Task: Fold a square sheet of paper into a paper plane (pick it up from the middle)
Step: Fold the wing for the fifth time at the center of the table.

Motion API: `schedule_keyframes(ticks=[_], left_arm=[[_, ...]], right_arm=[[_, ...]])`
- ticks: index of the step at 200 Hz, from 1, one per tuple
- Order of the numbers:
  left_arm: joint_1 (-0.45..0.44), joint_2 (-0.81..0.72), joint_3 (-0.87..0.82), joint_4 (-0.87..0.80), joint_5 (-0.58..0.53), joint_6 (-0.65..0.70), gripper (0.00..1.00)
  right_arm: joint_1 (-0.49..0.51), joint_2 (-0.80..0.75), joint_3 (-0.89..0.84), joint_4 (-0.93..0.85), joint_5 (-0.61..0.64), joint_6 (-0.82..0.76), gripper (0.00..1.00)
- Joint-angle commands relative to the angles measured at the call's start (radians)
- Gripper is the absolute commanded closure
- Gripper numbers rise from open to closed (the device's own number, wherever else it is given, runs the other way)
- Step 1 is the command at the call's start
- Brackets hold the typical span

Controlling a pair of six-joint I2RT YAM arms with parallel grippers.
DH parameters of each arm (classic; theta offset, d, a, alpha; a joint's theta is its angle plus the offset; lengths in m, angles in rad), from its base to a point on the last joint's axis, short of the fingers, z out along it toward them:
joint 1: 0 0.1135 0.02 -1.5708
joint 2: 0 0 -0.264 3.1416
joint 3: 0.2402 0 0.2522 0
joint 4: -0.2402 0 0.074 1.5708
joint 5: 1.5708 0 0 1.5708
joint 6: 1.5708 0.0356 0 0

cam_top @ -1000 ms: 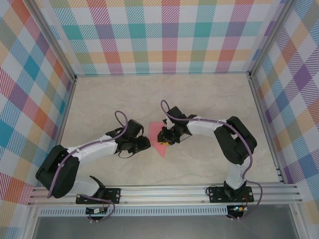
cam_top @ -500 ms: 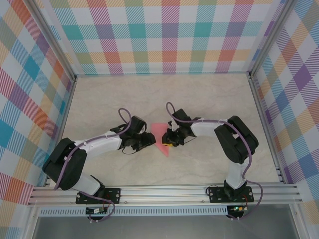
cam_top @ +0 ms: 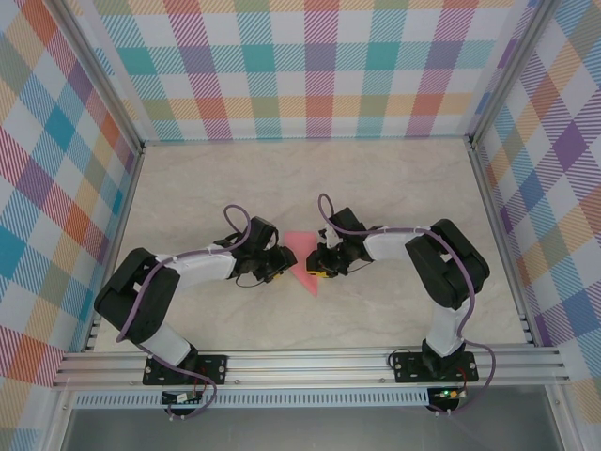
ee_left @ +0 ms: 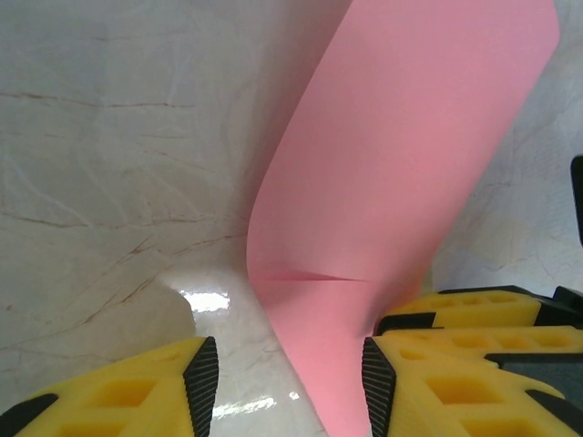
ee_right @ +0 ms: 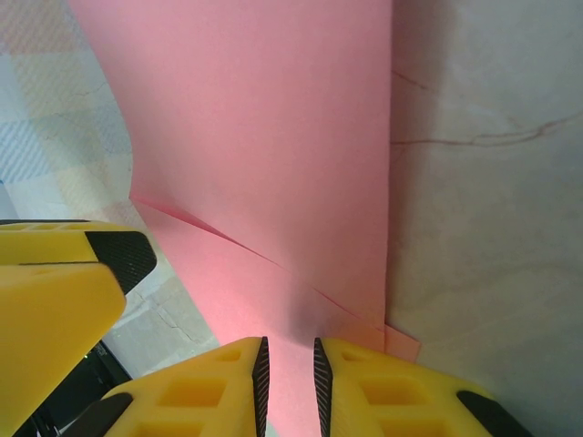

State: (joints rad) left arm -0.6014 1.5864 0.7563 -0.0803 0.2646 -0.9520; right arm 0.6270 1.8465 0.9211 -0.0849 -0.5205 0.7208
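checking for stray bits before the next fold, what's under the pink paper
Bare marble table shows under the lifted edge of the paper, nothing else. In the right wrist view a second paper layer peeks out beneath. What lies under the rest is covered.

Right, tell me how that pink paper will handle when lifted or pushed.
Probably floppy: the pink paper curves up unsupported in the left wrist view. Likely light and easily creased: a sharp fold line shows. It may slip or tear if tugged.
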Motion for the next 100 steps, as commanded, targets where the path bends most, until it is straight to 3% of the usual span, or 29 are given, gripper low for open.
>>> schedule_keyframes(ticks=[1,100], left_arm=[[0.017,0.025,0.018,0.027,0.005,-0.021,0.53],[0.017,0.064,0.012,0.114,0.02,-0.048,0.62]], right_arm=[[-0.007,0.011,-0.039,-0.035,0.045,0.003,0.76],[-0.02,-0.007,-0.052,-0.034,0.045,0.003,0.77]])
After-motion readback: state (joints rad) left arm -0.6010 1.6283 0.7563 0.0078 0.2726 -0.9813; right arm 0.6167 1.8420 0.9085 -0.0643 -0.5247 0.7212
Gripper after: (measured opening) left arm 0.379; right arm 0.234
